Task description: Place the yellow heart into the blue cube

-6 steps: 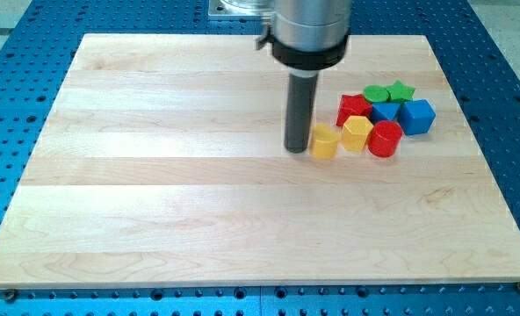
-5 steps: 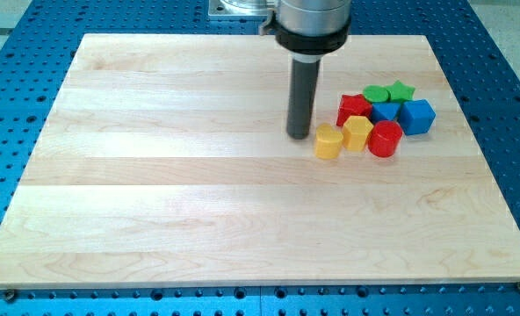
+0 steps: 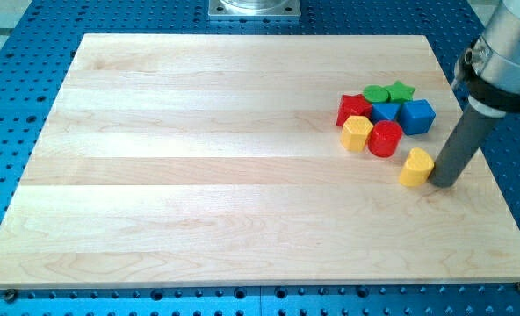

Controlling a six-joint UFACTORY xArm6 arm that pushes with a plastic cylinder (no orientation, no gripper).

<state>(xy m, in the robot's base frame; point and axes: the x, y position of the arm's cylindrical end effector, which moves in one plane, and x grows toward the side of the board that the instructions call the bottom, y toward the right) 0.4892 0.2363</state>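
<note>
The yellow heart [image 3: 415,167] lies on the wooden board [image 3: 198,175] at the view's right, below and apart from the block cluster. My tip [image 3: 444,183] rests just to the heart's right, touching or almost touching it. The blue cube [image 3: 416,116] sits at the right end of the cluster, above the heart with a gap of bare wood between them.
The cluster also holds a yellow hexagonal block [image 3: 357,133], a red cylinder [image 3: 385,139], a red block [image 3: 353,109], a second blue block [image 3: 384,111], a green cylinder [image 3: 377,93] and a green star [image 3: 401,90]. The board's right edge is close to my tip.
My tip moved from the heart's left side to its right side. The yellow heart moved from beside the yellow hexagonal block to the right and down, below the blue cube.
</note>
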